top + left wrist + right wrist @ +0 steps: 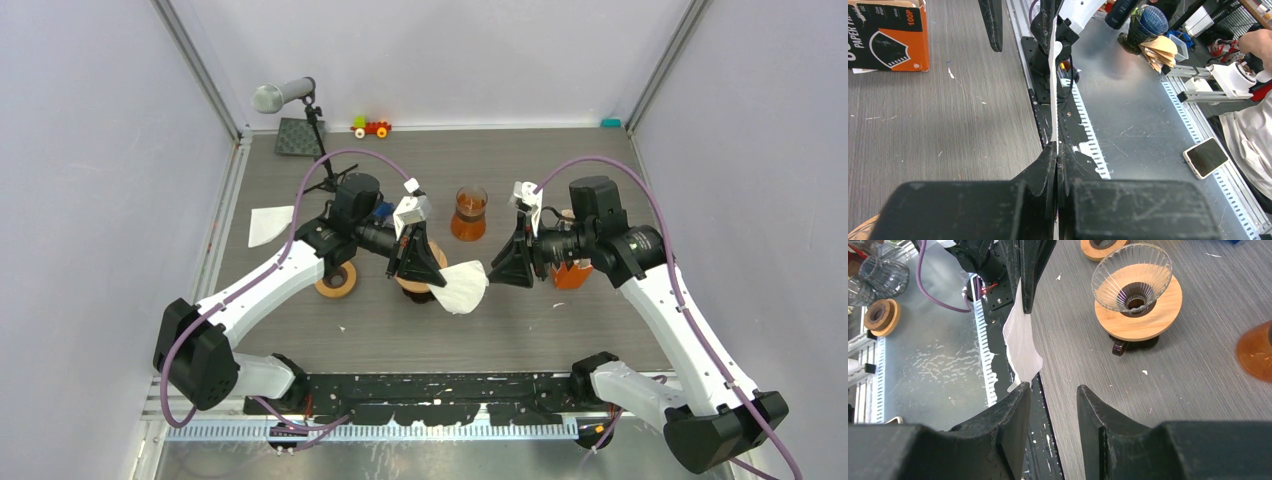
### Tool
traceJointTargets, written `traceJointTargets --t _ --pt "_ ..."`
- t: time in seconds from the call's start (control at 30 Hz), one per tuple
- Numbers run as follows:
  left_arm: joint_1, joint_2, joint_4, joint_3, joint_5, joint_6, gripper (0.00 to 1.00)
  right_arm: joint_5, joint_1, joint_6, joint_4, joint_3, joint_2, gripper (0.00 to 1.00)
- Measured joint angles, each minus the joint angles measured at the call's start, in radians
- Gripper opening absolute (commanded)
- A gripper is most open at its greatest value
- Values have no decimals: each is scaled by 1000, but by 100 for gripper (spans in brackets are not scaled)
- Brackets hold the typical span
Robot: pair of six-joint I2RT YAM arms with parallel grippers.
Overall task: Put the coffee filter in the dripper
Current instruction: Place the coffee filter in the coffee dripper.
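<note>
**Transfer of a paper filter between two arms.** The coffee filter (1022,340), a white sheet folded flat, is held clear of the table (1198,390) by one edge in the left gripper (1056,152), whose jaws are pressed tight upon it. In the left wrist view the paper is seen edge-on as a thin white line. The right gripper (1050,405) is shown facing it with jaws parted and nothing between them. The filter's free corner lies just beside one fingertip, and contact cannot be judged. The dripper (1132,282), a ribbed glass cone on a round wooden base, stands upright and empty on the table, near the filter and to one side of it. The filter is judged to be very light, limp and easily creased or torn, so a hold near an edge rather than at the middle is suggested, leaving the cone free to be opened. The glass cone is judged to be fragile and likely to shift if pushed. The surface is grey wood-grain laminate flecked with white scraps, bordered at its near edge by a sheet-metal apron (1138,115). Also marked are an orange filter box (888,35), an amber glass vessel (469,213), a wooden ring (336,281) and a microphone (283,95). The cell is enclosed by pale walls.
</note>
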Motion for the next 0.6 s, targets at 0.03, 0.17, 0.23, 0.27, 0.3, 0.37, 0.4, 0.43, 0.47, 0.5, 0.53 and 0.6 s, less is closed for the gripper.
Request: traceJointTargets --t 0.03,0.17,0.23,0.27,0.3,0.37,0.4,0.43,0.47,0.5,0.53,0.6 --pt "0 0 0 0 0 0 0 -5 0 0 0 -1 0 44" --pt "0 0 0 0 0 0 0 -15 1 0 0 -3 0 44" --pt "0 0 0 0 -1 0 0 -20 2 0 0 -3 0 44" --pt "0 0 0 0 -1 0 0 -23 2 0 0 -3 0 44" --pt "0 0 0 0 -1 0 0 -25 2 0 0 -3 0 44" --pt "0 0 0 0 -2 0 0 -29 3 0 0 -3 0 44" --pt "0 0 0 0 -2 0 0 -31 5 0 0 -3 0 44" --pt "0 0 0 0 -2 0 0 -31 5 0 0 -3 0 44" --pt "0 0 0 0 -2 0 0 -32 7 0 0 -3 0 44" --pt "0 0 0 0 -3 0 0 -32 8 0 0 -3 0 44" --pt "0 0 0 0 -3 0 0 -34 9 0 0 -3 2 44" --pt "0 0 0 0 -3 0 0 -34 11 0 0 -3 3 44"
